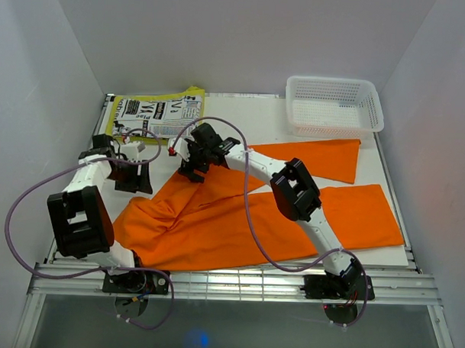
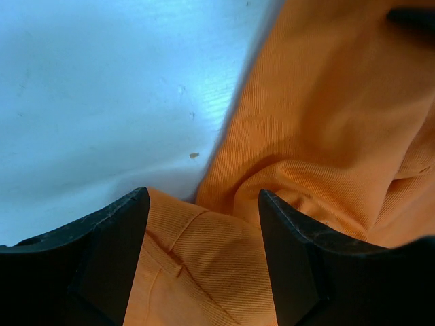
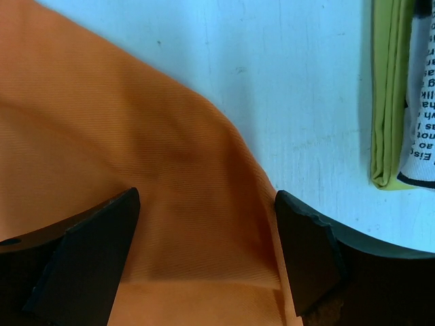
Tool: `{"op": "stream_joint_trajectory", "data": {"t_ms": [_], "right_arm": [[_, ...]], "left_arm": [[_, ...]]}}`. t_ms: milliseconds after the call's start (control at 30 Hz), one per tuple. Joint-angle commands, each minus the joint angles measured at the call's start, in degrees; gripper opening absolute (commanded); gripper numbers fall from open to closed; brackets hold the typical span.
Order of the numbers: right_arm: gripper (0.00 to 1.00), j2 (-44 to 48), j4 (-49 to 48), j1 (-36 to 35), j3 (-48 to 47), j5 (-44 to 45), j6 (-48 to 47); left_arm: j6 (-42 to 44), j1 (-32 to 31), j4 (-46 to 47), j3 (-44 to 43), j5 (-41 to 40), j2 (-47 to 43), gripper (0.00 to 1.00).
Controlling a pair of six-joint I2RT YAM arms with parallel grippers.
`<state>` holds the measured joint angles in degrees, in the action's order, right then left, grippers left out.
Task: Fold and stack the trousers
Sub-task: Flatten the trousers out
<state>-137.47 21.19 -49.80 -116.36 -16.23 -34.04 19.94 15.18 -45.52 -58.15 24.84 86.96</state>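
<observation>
Spread over the near and middle tabletop (image 1: 250, 117), orange trousers (image 1: 216, 219), two legs fanned out to the right. At the cloth's far left edge, left pincer (image 2: 204, 204), fingers apart, a bunched fold of cloth lying between them, nothing clamped. Just to the right of it, right pincer (image 3: 207, 204), likewise parted, low over the trousers' far edge, bare white surface beyond. Farther back on the left, a folded yellow bag (image 1: 154, 109) with black print. At the far right, a white mesh basket (image 1: 331, 80), just beyond the farther leg.
</observation>
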Motion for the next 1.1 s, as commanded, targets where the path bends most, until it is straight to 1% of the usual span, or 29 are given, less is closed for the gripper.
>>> {"op": "stream_joint_trajectory", "data": {"t_ms": [0, 67, 133, 167, 200, 233, 267, 333, 367, 400, 433, 533, 567, 667, 767, 867, 933, 967, 1000, 1033, 1067], "right_arm": [[0.86, -1.8, -3.2, 0.0, -2.5, 4.6, -3.7], [0.85, -3.1, -3.3, -0.6, -3.3, 5.6, -4.4], [0.79, -3.9, -3.1, -1.0, -3.9, 6.1, -4.7], [0.71, -3.9, -2.7, -1.0, -4.2, 6.5, -4.8], [0.66, -3.9, -2.5, -1.0, -4.2, 6.4, -4.7], [0.63, -3.6, -2.2, -1.1, -4.2, 6.5, -4.7], [0.56, -3.2, -1.9, -1.0, -3.8, 6.6, -4.4], [0.53, -1.2, -1.7, -1.0, -2.5, 6.7, -3.8], [0.52, -0.2, -1.9, -1.0, -0.3, 6.6, -3.1], [0.52, 1.0, -3.0, -1.0, 0.9, 6.7, -2.9], [0.5, 3.6, -3.3, -1.0, 2.3, 6.9, -2.9], [0.27, 8.6, -4.9, -0.8, 7.3, 7.9, -2.9], [0.08, 9.8, -5.5, -0.8, 8.5, 8.4, -2.9], [0.08, 13.5, -6.0, 0.0, 12.3, 9.8, -3.0], [0.08, 17.1, -6.1, 1.2, 14.9, 9.7, -2.8], [0.08, 20.0, -5.7, 2.6, 16.2, 9.6, -2.2], [0.08, 21.9, -5.6, 3.8, 16.3, 8.2, -1.9], [0.12, 22.2, -5.6, 4.1, 15.9, 7.7, -1.9], [0.15, 22.3, -4.9, 4.4, 15.1, 7.2, -2.1], [0.18, 21.7, -3.7, 4.6, 14.0, 6.6, -2.4], [0.26, 21.2, -2.3, 4.7, 11.0, 6.0, -2.8]], "left_arm": [[3.3, 0.1, -3.7, 2.0, -0.9, 1.2, 0.76], [3.6, 0.1, -4.0, 3.5, -1.8, 2.0, 0.76], [4.3, 0.2, -4.2, 4.4, -2.1, 3.3, 0.76], [4.7, 0.2, -4.2, 4.6, -2.0, 3.6, 0.75], [4.8, 0.2, -4.3, 4.8, -1.7, 4.2, 0.74], [5.1, 0.1, -4.4, 4.9, -1.3, 4.5, 0.69], [5.4, 0.1, -4.7, 4.7, 0.1, 4.8, 0.62], [5.4, 0.2, -4.8, 3.6, 1.6, 5.2, 0.45], [5.5, 0.1, -4.6, 2.9, 2.5, 5.0, 0.19], [5.5, 0.1, -4.3, 1.8, 3.3, 4.5, 0.0], [5.3, 0.2, -3.7, 0.7, 3.9, 2.5, 0.0], [5.2, 0.2, -0.7, -3.6, 4.9, -2.0, 0.0], [5.1, 0.2, 0.3, -5.6, 4.6, -4.6, 0.0], [6.2, 0.2, 2.7, -8.9, 4.3, -8.2, 0.0], [7.6, 0.2, 3.8, -10.1, 5.3, -11.5, 0.0], [9.6, 0.1, 3.8, -9.3, 7.8, -14.2, 0.0], [13.5, 0.0, 2.2, -6.5, 9.2, -17.0, 0.0], [15.3, 0.0, 1.4, -5.0, 9.3, -18.1, 0.0], [19.6, 0.0, -0.3, -3.4, 9.3, -20.6, 0.0], [21.5, 0.1, -1.1, 0.4, 8.9, -22.1, 0.0], [24.2, 0.0, -2.5, 2.4, 8.4, -23.6, 0.0]]}}
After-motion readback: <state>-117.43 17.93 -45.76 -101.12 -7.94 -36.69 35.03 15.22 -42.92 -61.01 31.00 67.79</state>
